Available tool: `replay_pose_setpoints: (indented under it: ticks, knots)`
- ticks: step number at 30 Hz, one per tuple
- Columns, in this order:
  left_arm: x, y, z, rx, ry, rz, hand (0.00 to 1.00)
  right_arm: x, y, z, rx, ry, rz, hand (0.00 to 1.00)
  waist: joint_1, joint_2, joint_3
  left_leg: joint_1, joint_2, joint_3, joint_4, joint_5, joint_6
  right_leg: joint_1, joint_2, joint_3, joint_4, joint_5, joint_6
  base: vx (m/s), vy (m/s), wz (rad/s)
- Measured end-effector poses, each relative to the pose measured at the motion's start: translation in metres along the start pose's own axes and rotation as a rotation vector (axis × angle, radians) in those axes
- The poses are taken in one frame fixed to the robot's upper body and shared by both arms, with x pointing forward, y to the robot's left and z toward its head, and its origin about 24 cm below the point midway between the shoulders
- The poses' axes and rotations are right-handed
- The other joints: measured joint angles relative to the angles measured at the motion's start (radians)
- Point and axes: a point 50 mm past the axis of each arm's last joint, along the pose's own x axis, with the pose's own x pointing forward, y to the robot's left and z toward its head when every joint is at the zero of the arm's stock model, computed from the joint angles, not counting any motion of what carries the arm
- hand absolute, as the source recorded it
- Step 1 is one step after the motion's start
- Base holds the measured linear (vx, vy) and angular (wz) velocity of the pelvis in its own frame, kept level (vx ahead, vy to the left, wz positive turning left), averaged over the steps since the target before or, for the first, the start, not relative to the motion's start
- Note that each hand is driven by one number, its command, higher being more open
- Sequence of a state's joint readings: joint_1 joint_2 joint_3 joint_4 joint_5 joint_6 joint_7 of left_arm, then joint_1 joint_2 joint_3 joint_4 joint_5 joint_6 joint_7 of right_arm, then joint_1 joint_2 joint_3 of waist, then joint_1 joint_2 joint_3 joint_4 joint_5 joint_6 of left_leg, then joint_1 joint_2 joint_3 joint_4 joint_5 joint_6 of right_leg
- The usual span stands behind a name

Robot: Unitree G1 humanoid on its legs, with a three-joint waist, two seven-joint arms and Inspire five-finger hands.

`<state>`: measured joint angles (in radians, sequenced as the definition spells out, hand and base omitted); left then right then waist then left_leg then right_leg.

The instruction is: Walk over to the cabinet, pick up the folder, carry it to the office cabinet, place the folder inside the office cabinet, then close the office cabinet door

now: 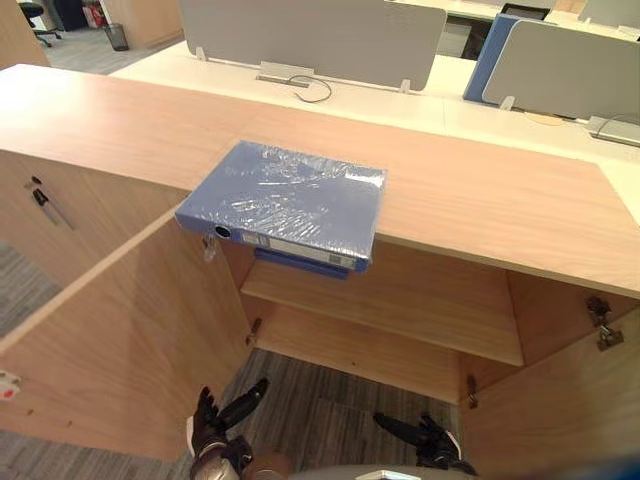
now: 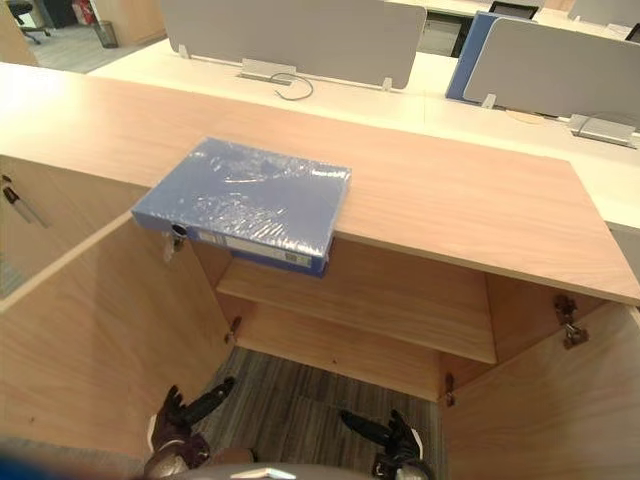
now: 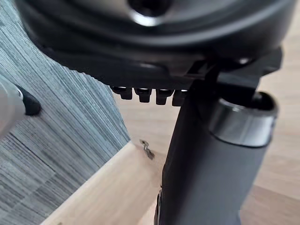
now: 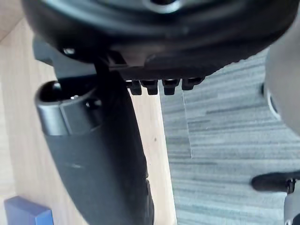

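Folder (image 1: 285, 200): blue, wrapped in clear film, lying flat on the cabinet top (image 1: 480, 180). It sits at the front edge, left of the middle, with its labelled spine facing forward and overhanging that edge above the open compartment. Its front left corner is just over the top edge of the left door (image 1: 110, 340). Neither hand touches it.

Cabinet: both doors stand open. The left door swings out toward the camera. The right door (image 1: 560, 400) is also swung out, with a hinge (image 1: 603, 322) visible on its inner face. One shelf (image 1: 400, 300) crosses the compartment below the folder.

Left hand (image 1: 212, 430): low, over the grey carpet floor (image 1: 310, 410) in front of the cabinet and well below the folder. Fingers straight and relaxed, thumb standing out, holding nothing.

Right hand (image 1: 432, 443): at the same low level on the right, near the foot of the right door. Fingers loosely extended, holding nothing.

Behind the cabinet: a pale desk (image 1: 450, 85) carrying grey partition screens (image 1: 310, 40), with a cable (image 1: 315, 90) looped at the foot of the nearer screen.
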<state>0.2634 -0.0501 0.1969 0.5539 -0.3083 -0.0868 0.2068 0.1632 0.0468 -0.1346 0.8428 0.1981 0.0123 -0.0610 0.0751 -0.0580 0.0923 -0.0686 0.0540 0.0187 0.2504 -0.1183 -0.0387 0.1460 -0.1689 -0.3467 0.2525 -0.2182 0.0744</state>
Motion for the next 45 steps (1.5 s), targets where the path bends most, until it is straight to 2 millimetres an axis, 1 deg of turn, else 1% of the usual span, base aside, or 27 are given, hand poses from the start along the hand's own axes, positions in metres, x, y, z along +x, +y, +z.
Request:
replay_pose_setpoints:
  ticks: [2,3,4,7,9,11,14,17,18,19,21,22,24,25,27,28,30,33,35,36,38,40,41,42,43,45]
  knots:
    - [0.001,-0.005,0.002,-0.004,-0.004,-0.029,1.00,0.002,0.002,0.000,-0.006,0.008,0.013,1.00,0.000,0.001,-0.005,0.017,-0.010,0.000,-0.038,0.020,0.000,0.009,-0.005,0.000,-0.017,0.009,0.004,0.07,0.024,0.06]
    - [0.001,-0.004,0.002,-0.012,-0.004,-0.037,1.00,0.003,0.002,0.000,-0.009,0.018,0.015,1.00,0.000,0.003,-0.006,0.030,-0.010,-0.001,-0.067,0.034,-0.005,0.013,-0.003,0.000,-0.032,0.017,0.010,0.05,-0.015,0.04]
    - [0.001,-0.004,0.003,-0.026,-0.004,-0.041,1.00,0.003,0.003,-0.001,-0.011,0.022,0.017,1.00,0.000,0.003,-0.007,0.035,-0.010,-0.001,-0.081,0.042,-0.003,0.013,-0.002,-0.001,-0.035,0.018,0.010,0.03,-0.051,0.05]
    - [-0.002,-0.005,0.005,-0.133,-0.005,-0.058,1.00,0.004,0.002,-0.001,-0.053,0.030,0.029,1.00,-0.001,0.002,-0.008,0.058,-0.007,-0.007,-0.157,0.088,-0.008,0.011,0.006,-0.002,-0.046,0.021,0.009,0.00,-0.093,0.08]
    - [-0.008,-0.006,0.009,-0.194,-0.027,-0.080,1.00,0.004,0.000,-0.002,-0.070,0.038,0.031,1.00,0.000,0.002,-0.008,0.071,-0.003,-0.010,-0.205,0.117,-0.010,0.010,0.015,-0.003,-0.059,0.022,0.007,-0.05,-0.102,0.07]
    - [-0.014,-0.006,0.016,-0.199,-0.067,-0.102,1.00,0.004,-0.002,-0.003,-0.089,0.042,0.029,1.00,0.000,0.002,-0.008,0.083,0.002,-0.009,-0.238,0.136,-0.011,0.011,0.022,-0.003,-0.064,0.023,0.006,-0.06,-0.070,0.02]
    - [-0.022,-0.007,0.032,-0.148,-0.158,-0.134,1.00,0.004,-0.006,-0.004,-0.139,0.046,0.027,1.00,0.003,0.005,-0.009,0.097,0.003,-0.009,-0.272,0.162,-0.010,0.011,0.023,-0.003,-0.065,0.023,0.005,-0.09,-0.034,0.00]
    - [-0.027,-0.008,0.047,-0.016,-0.255,-0.145,1.00,0.004,-0.006,-0.004,-0.154,0.047,0.029,1.00,0.006,0.006,-0.010,0.106,-0.002,-0.011,-0.308,0.192,-0.009,0.006,0.019,-0.004,-0.072,0.023,0.005,-0.11,-0.004,0.00]
    - [-0.030,-0.009,0.054,0.039,-0.296,-0.143,1.00,0.004,-0.007,-0.005,-0.157,0.048,0.032,1.00,0.007,0.007,-0.011,0.100,-0.003,-0.018,-0.312,0.190,-0.016,0.006,0.019,-0.005,-0.080,0.023,0.005,-0.15,0.004,0.06]
    - [-0.032,-0.010,0.058,0.056,-0.320,-0.139,1.00,0.003,-0.007,-0.005,-0.165,0.050,0.033,1.00,0.008,0.009,-0.009,0.095,-0.005,-0.024,-0.312,0.188,-0.018,0.007,0.019,-0.008,-0.087,0.023,0.005,-0.13,0.001,0.17]
    - [-0.041,-0.009,0.079,0.164,-0.436,-0.081,1.00,0.002,-0.009,-0.010,-0.193,0.066,0.035,1.00,0.010,0.006,-0.011,0.085,-0.008,-0.049,-0.314,0.189,-0.020,0.011,0.023,-0.029,-0.103,0.023,0.007,-0.13,-0.007,0.26]
    - [-0.043,-0.007,0.085,0.187,-0.469,-0.058,1.00,0.002,-0.008,-0.011,-0.194,0.068,0.036,1.00,0.011,0.005,-0.012,0.083,-0.010,-0.057,-0.317,0.192,-0.020,0.014,0.024,-0.038,-0.103,0.022,0.007,-0.13,-0.019,0.28]
    - [-0.056,0.005,0.109,0.261,-0.609,0.086,1.00,0.000,-0.012,-0.015,-0.218,0.079,0.024,1.00,0.012,0.005,-0.018,0.081,-0.007,-0.068,-0.327,0.215,-0.019,0.012,0.029,-0.060,-0.102,0.019,0.009,-0.08,-0.021,0.26]
    - [-0.060,0.008,0.114,0.277,-0.643,0.131,1.00,0.000,-0.012,-0.015,-0.218,0.080,0.022,1.00,0.013,0.005,-0.019,0.079,-0.007,-0.074,-0.329,0.220,-0.020,0.012,0.030,-0.064,-0.102,0.019,0.009,-0.03,-0.016,0.27]
    - [-0.072,0.017,0.134,0.316,-0.764,0.291,1.00,-0.001,-0.013,-0.019,-0.216,0.088,0.010,1.00,0.019,-0.001,-0.036,0.062,-0.009,-0.096,-0.329,0.233,-0.020,0.011,0.031,-0.091,-0.104,0.020,0.010,-0.01,-0.023,0.30]
    - [-0.075,0.019,0.138,0.329,-0.794,0.329,1.00,-0.002,-0.013,-0.020,-0.218,0.091,0.007,1.00,0.022,-0.003,-0.039,0.060,-0.011,-0.100,-0.329,0.234,-0.020,0.012,0.031,-0.094,-0.105,0.020,0.010,0.01,-0.021,0.24]
    - [-0.088,0.020,0.153,0.365,-0.899,0.438,1.00,-0.002,-0.011,-0.024,-0.222,0.105,0.002,1.00,0.032,-0.015,-0.052,0.052,-0.016,-0.112,-0.328,0.236,-0.017,0.014,0.029,-0.106,-0.110,0.021,0.012,0.02,-0.012,0.17]
    - [-0.099,0.018,0.163,0.419,-0.986,0.512,1.00,-0.002,-0.006,-0.024,-0.226,0.097,0.008,1.00,0.032,-0.020,-0.058,0.052,-0.018,-0.113,-0.327,0.236,-0.017,0.017,0.027,-0.107,-0.111,0.022,0.013,0.00,-0.003,0.03]
    - [-0.107,0.010,0.171,0.446,-1.059,0.541,1.00,-0.002,-0.002,-0.023,-0.247,0.086,0.024,1.00,0.032,-0.025,-0.064,0.054,-0.018,-0.113,-0.328,0.235,-0.018,0.018,0.028,-0.106,-0.113,0.022,0.013,0.00,0.000,0.00]
    - [-0.112,0.002,0.176,0.470,-1.109,0.541,1.00,-0.002,0.000,-0.023,-0.246,0.080,0.028,1.00,0.031,-0.024,-0.066,0.060,-0.018,-0.113,-0.330,0.232,-0.021,0.024,0.028,-0.105,-0.116,0.022,0.013,0.00,0.000,0.00]
    - [-0.114,-0.008,0.179,0.492,-1.154,0.522,1.00,-0.001,0.000,-0.022,-0.248,0.075,0.029,1.00,0.031,-0.021,-0.071,0.068,-0.018,-0.112,-0.335,0.230,-0.022,0.031,0.029,-0.104,-0.122,0.023,0.013,-0.02,-0.006,-0.02]
    - [-0.116,-0.028,0.185,0.536,-1.227,0.453,1.00,0.000,-0.001,-0.022,-0.298,0.085,0.041,1.00,0.030,-0.013,-0.082,0.067,-0.012,-0.107,-0.336,0.229,-0.025,0.030,0.037,-0.094,-0.134,0.024,0.011,-0.04,-0.019,-0.08]
    - [-0.117,-0.033,0.187,0.550,-1.254,0.430,1.00,0.001,0.000,-0.021,-0.309,0.084,0.044,1.00,0.030,-0.010,-0.083,0.065,-0.010,-0.107,-0.336,0.229,-0.027,0.028,0.040,-0.092,-0.136,0.025,0.010,-0.03,-0.027,-0.08]
    - [-0.120,-0.043,0.191,0.583,-1.310,0.388,1.00,0.002,-0.001,-0.021,-0.330,0.087,0.046,1.00,0.028,-0.006,-0.087,0.063,-0.006,-0.105,-0.337,0.231,-0.031,0.025,0.046,-0.088,-0.140,0.026,0.007,-0.01,-0.023,-0.06]
    - [-0.121,-0.047,0.193,0.602,-1.335,0.373,1.00,0.002,-0.001,-0.021,-0.339,0.089,0.046,1.00,0.027,-0.003,-0.089,0.060,-0.006,-0.104,-0.337,0.232,-0.032,0.023,0.049,-0.086,-0.142,0.028,0.005,0.00,-0.031,-0.09]
    - [-0.123,-0.061,0.198,0.672,-1.416,0.324,1.00,0.004,-0.001,-0.019,-0.362,0.096,0.045,1.00,0.021,0.008,-0.098,0.050,0.003,-0.099,-0.337,0.238,-0.032,0.011,0.061,-0.076,-0.148,0.032,-0.003,0.01,-0.037,-0.10]
